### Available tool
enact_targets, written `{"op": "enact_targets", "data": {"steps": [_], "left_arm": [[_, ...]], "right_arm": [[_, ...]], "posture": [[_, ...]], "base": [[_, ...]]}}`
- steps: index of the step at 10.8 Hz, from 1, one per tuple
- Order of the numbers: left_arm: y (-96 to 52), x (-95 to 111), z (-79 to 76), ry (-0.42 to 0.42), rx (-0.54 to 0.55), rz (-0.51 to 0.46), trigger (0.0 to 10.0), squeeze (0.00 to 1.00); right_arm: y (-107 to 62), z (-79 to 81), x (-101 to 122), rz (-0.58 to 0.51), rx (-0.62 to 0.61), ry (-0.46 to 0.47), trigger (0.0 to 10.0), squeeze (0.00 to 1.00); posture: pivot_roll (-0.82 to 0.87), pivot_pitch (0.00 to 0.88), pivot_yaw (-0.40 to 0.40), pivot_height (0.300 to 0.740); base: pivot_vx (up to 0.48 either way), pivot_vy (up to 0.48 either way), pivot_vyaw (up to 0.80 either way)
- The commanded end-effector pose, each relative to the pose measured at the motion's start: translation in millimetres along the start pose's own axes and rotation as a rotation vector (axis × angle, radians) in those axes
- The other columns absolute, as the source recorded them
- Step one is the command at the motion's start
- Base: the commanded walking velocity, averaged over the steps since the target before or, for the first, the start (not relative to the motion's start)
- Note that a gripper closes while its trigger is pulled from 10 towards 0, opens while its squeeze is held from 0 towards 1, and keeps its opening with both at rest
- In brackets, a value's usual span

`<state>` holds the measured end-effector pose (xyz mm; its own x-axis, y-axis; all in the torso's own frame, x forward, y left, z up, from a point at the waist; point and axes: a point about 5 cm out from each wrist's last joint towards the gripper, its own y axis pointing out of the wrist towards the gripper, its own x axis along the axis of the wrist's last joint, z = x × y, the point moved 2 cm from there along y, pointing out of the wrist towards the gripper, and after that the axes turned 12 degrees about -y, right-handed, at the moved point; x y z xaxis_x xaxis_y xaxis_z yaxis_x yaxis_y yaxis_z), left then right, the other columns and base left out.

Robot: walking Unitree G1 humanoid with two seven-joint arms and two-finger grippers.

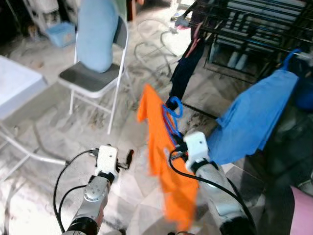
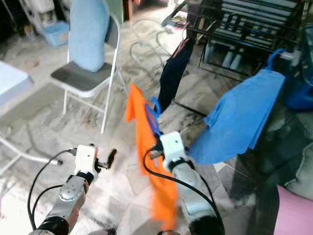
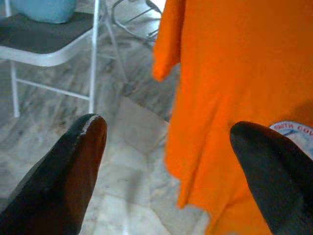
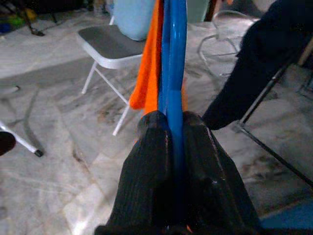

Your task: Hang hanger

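Observation:
A blue hanger (image 1: 172, 117) carries an orange shirt (image 1: 164, 161) that droops toward the floor. My right gripper (image 4: 175, 132) is shut on the blue hanger (image 4: 172, 58), holding it up in front of me. Beyond it stands a black drying rack (image 1: 254, 24) with a dark garment (image 1: 185, 68) and a blue shirt (image 1: 254, 117) hanging from it. My left gripper (image 3: 168, 147) is open, empty, low and to the left of the orange shirt (image 3: 234, 88). In the head view the left gripper (image 1: 128, 159) points forward.
A white folding chair (image 1: 90, 78) draped with a light blue cloth (image 1: 98, 34) stands at the left. A white table edge (image 1: 17, 85) is at the far left. A pink object (image 1: 302, 210) lies at the lower right. Marble floor lies between.

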<state>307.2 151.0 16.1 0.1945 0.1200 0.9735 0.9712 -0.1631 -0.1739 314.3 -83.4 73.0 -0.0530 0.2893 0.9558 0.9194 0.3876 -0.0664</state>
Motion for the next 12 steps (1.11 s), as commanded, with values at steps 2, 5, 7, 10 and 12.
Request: {"op": "enact_targets", "data": {"steps": [2,5,7,10,12], "left_arm": [[-6.4,-8.1,-2.3,0.009,0.0,0.013,10.0,0.0],[-12.6,-22.1,-7.9,0.051,-0.065,0.08,10.0,0.0],[-11.9,-23.5,-3.2,-0.01,-0.05,0.115,10.0,0.0],[-5.0,-15.3,-13.1,0.056,-0.112,0.093,10.0,0.0],[-1.3,-14.4,-20.9,0.083,-0.155,0.105,10.0,0.0]], "right_arm": [[-5.5,-9.8,-7.7,0.003,-0.063,0.028,10.0,0.0],[-23.8,-33.0,-23.4,0.046,-0.159,0.014,10.0,0.0],[-24.9,-24.8,-23.5,0.035,-0.123,0.002,10.0,0.0],[-22.4,-14.6,-10.0,-0.022,-0.097,0.017,10.0,0.0],[-24.4,-13.8,-1.9,-0.051,-0.048,-0.006,10.0,0.0]], "posture": [[0.01,0.14,-0.034,0.74],[-0.05,0.137,-0.029,0.74],[-0.06,0.129,-0.012,0.74],[-0.09,0.142,0.027,0.74],[-0.12,0.145,0.022,0.74]], "base": [[0.0,0.0,0.0],[0.0,0.0,0.27],[0.0,0.0,0.8],[0.0,0.0,0.8],[0.0,0.0,0.8]]}}
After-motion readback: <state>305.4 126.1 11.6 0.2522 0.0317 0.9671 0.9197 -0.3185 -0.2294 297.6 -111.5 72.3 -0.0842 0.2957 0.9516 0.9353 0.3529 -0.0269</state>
